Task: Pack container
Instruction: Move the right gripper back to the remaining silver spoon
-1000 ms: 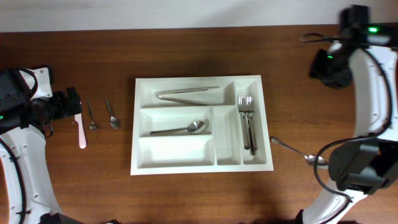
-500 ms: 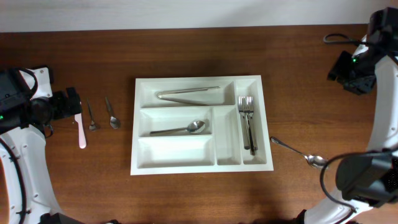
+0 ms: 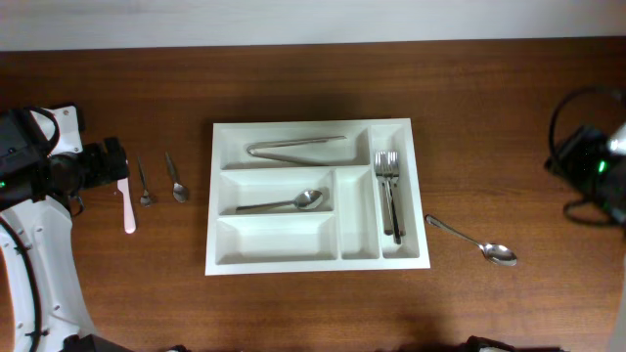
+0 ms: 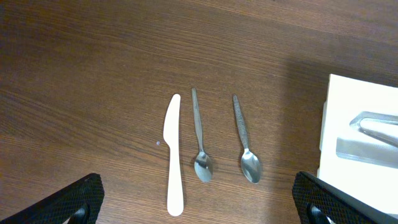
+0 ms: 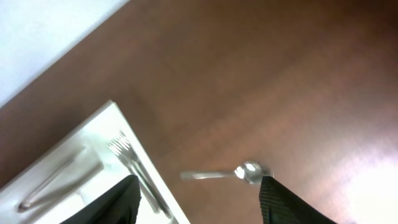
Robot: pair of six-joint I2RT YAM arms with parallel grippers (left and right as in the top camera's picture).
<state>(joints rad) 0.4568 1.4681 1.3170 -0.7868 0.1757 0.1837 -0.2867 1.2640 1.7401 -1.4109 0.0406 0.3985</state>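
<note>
1. Overhead: the left gripper (image 3: 116, 164) sits at the left edge of the wooden table (image 3: 313, 88), pointing toward the table's middle. A white plastic knife (image 3: 128, 205) lies on the table, well below its fingertips. The nearer teaspoon (image 3: 143, 184) is just beyond the knife, and the farther teaspoon (image 3: 176, 179) is beyond that. All three lie parallel and apart from one another.
2. Overhead: the container (image 3: 274, 244) is a white five-compartment cutlery tray at mid-table, past the teaspoons and well apart from the left gripper. It holds tongs (image 3: 293, 147) in the top long compartment and a tablespoon (image 3: 284, 203) in the middle long one. Forks (image 3: 389, 196) lie in the narrow compartment farthest from the left gripper.
3. Overhead: a loose spoon (image 3: 471, 242) lies on the table just beside the container's corner, on the side facing the right arm (image 3: 590, 171). That arm is a dark blur at the table's right edge, and its fingers cannot be made out here.
4. Left wrist: the two fingers (image 4: 81, 199) are spread wide with nothing between them. The knife and both teaspoons lie on the table ahead, within the span of the fingers. The container's corner and the tongs' tip show ahead of the right-hand finger.
5. Right wrist (blurred): the right gripper (image 5: 199, 199) is released, its fingers (image 5: 121, 199) parted and holding nothing. The loose spoon lies ahead between them. The container, with forks and tongs visible, lies ahead toward the left-hand finger.
</note>
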